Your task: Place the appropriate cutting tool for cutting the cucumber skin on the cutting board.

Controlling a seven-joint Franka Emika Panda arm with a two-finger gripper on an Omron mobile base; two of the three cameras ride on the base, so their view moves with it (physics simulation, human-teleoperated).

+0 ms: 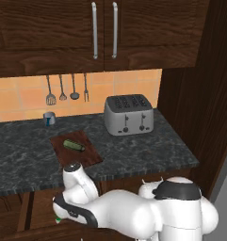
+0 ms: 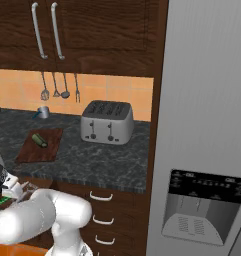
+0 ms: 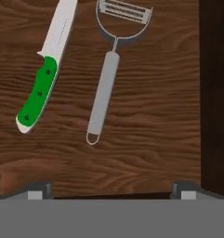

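The gripper (image 3: 111, 188) is hanging over a brown wooden surface (image 3: 155, 116) with its two fingertips spread wide apart and nothing between them. In the hand view the peeler (image 3: 104, 95) is lying flat on that wood — slim silver handle pointing toward the fingertips, forked head and slotted blade at the far end. Just beside it, on its left in that view, the knife (image 3: 41, 88) is resting with its green handle nearer the fingertips and its white blade angling away. The two tools are lying apart, not touching.

Up on the dark speckled counter (image 1: 133, 150), the cutting board (image 1: 86, 153) is sitting near the front edge, and the cucumber (image 1: 74, 145) is lying on it, toward its far side. To the right of the board a grey four-slot toaster (image 1: 129, 114) is standing against the tiled wall, where kitchen utensils (image 1: 63, 89) are hanging from a rail. A small metal cup (image 1: 49, 118) is sitting at the back of the counter, left of the toaster. In the left base view the arm is bending down below the counter's front edge.
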